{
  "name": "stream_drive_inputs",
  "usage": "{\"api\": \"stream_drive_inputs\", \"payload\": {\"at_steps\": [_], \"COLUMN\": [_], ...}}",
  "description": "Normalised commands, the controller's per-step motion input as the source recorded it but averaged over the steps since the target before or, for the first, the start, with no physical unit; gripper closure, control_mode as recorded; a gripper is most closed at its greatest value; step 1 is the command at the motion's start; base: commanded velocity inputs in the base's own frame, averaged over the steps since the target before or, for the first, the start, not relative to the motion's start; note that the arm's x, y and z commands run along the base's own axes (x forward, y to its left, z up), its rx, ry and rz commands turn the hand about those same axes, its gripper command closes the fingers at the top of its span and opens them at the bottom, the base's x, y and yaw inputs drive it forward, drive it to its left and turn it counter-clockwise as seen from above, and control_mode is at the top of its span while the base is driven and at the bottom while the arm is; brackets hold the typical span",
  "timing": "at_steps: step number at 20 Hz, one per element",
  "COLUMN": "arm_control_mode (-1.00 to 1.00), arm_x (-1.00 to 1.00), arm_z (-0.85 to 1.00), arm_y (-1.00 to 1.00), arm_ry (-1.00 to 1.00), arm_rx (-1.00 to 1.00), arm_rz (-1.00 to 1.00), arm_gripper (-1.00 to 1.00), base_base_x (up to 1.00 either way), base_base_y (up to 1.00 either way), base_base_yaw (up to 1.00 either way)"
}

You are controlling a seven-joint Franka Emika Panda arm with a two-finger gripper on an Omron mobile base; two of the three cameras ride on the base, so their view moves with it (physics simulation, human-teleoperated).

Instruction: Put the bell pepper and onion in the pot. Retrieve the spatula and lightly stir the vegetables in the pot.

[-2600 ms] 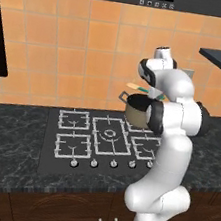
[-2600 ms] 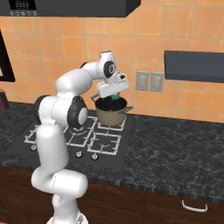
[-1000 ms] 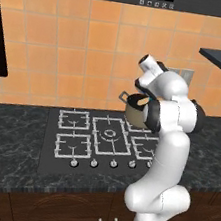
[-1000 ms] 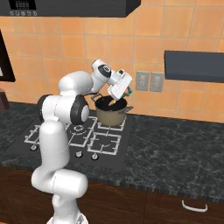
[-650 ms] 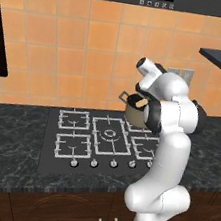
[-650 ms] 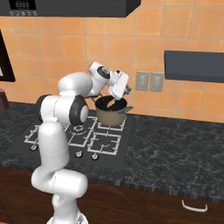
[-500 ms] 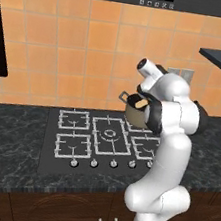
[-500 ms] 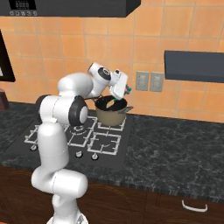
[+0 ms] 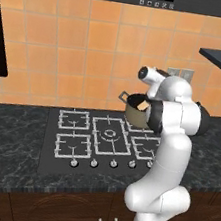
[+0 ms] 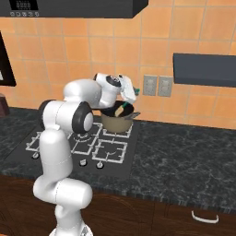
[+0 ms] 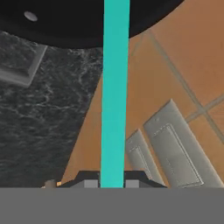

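The tan-grey pot (image 10: pixel 115 123) stands on the hob's back right burner; its side (image 9: pixel 133 115) shows left of my arm, and its dark rim (image 11: pixel 65 26) crosses the top of the hand view. My gripper (image 10: pixel 127 101) hangs tilted over the pot's right rim, shut on the spatula's teal handle (image 11: pixel 113 96). In the hand view the gripper (image 11: pixel 111 181) clamps the handle at the bottom edge. The cream blade (image 10: pixel 119 112) reaches down inside the pot and also peeks over the rim as a pale patch (image 9: pixel 143 105). The bell pepper and onion are hidden.
The black hob (image 9: pixel 92 140) has several burners and a row of knobs (image 9: pixel 112 162) along its front. Two wall outlets (image 10: pixel 156 85) sit on the orange tiles behind the pot. A dark shelf (image 10: pixel 205 69) juts out at the right. Dark stone counter (image 10: pixel 184 161) runs to the right.
My hand has dipped a little and tilted over the pot, shifting the spatula blade inside it. The grip on the handle has stayed shut.
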Motion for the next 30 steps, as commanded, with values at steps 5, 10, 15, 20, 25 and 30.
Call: {"api": "stream_drive_inputs", "payload": {"at_steps": [5,10,15,20,25,30], "arm_control_mode": [-1.00,-1.00,-1.00,-1.00,-1.00,-1.00], "arm_x": [0.20,0.16,0.07,0.00,0.00,-0.06], "arm_z": [0.00,0.07,0.07,0.00,0.00,0.01], "arm_y": [0.00,0.08,0.16,0.07,0.32,0.20], "arm_ry": [-0.05,0.00,0.07,0.00,-0.01,-0.06], "arm_rx": [-0.17,-0.21,-0.28,-0.06,-0.10,-0.05], "arm_rz": [0.24,0.27,0.31,0.06,0.14,0.01], "arm_gripper": [1.00,1.00,1.00,1.00,1.00,1.00], "base_base_x": [0.00,0.00,0.00,0.00,0.00,0.00], "base_base_y": [0.00,0.00,0.00,0.00,0.00,0.00], "base_base_yaw": [0.00,0.00,0.00,0.00,0.00,0.00]}}
